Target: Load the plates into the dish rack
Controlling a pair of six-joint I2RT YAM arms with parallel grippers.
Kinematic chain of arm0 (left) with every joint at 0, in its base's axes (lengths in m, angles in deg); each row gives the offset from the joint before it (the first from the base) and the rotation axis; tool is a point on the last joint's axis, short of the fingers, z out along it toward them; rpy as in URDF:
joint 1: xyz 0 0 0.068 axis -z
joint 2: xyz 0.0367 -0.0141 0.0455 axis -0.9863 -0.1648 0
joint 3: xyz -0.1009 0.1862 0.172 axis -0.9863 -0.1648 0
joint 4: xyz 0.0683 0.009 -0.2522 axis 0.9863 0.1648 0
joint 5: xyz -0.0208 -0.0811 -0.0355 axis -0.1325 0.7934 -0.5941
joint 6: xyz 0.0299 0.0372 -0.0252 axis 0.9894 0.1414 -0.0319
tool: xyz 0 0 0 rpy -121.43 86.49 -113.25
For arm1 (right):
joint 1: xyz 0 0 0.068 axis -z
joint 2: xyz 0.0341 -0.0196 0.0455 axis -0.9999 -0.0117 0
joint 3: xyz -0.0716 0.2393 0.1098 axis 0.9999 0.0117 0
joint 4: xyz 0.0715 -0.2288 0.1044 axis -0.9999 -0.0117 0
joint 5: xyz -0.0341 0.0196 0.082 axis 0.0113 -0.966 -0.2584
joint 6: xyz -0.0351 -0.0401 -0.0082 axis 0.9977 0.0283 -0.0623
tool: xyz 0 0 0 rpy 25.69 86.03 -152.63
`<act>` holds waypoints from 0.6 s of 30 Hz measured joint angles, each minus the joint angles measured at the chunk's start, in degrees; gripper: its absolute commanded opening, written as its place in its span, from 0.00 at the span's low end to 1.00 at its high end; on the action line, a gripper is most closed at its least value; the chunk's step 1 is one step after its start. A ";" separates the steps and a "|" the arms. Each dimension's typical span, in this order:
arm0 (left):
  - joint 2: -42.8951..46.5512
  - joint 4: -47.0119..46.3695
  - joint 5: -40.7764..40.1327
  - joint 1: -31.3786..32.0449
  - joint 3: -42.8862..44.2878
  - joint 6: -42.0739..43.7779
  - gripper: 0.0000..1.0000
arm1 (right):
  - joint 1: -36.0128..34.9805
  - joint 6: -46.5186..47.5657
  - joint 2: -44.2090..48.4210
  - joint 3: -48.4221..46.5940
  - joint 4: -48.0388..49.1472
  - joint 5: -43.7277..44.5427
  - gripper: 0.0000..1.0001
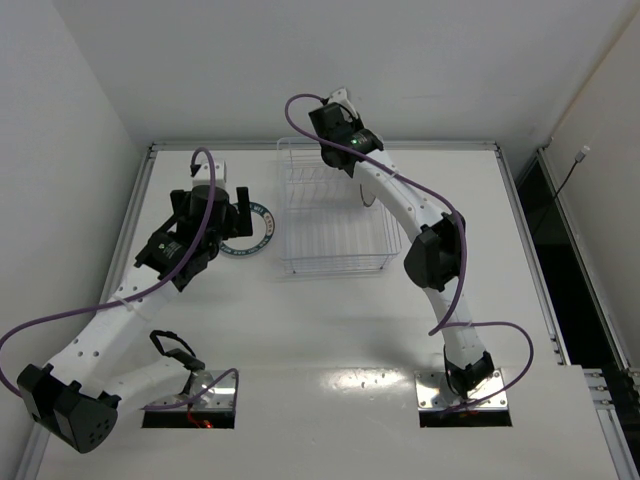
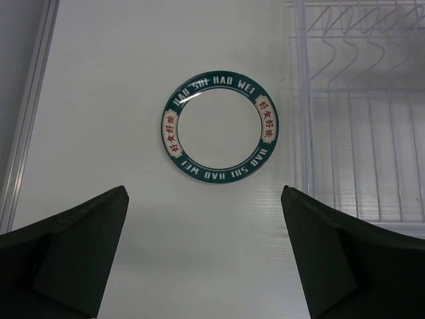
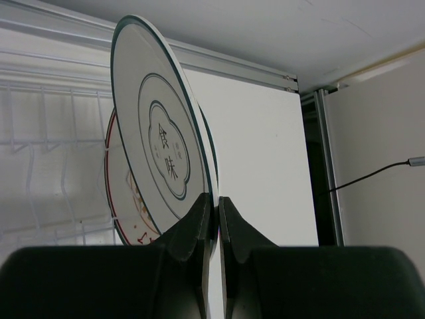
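Here, right fingers [image 3: 196, 226] pinch the ringed plate [image 3: 159, 146] upright; lowered crooked, it could strike the orange plate [image 3: 125, 199] at nine o'clock. The left fingers [image 2: 80, 232] hang spread

left gripper [image 2: 204, 194] spread wide, right gripper [image 3: 216, 203] pinched closed

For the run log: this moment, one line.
left gripper open near teal-rim plate | right gripper shut on ring-marked plate at dish rack
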 measured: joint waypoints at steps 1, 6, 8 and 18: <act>0.02 0.00 -0.02 0.00 0.00 0.00 1.00 | 0.00 0.04 0.00 0.00 0.02 0.02 0.00; 0.02 0.00 0.00 0.00 0.00 0.00 1.00 | 0.00 0.02 0.00 0.00 -0.04 0.00 0.00; 0.02 0.00 -0.02 0.00 0.00 0.00 1.00 | 0.00 -0.15 0.00 0.00 -0.09 -0.09 0.00; 0.02 0.00 0.00 0.00 0.00 0.00 1.00 | -0.50 -0.37 0.00 0.00 -0.09 -0.31 0.00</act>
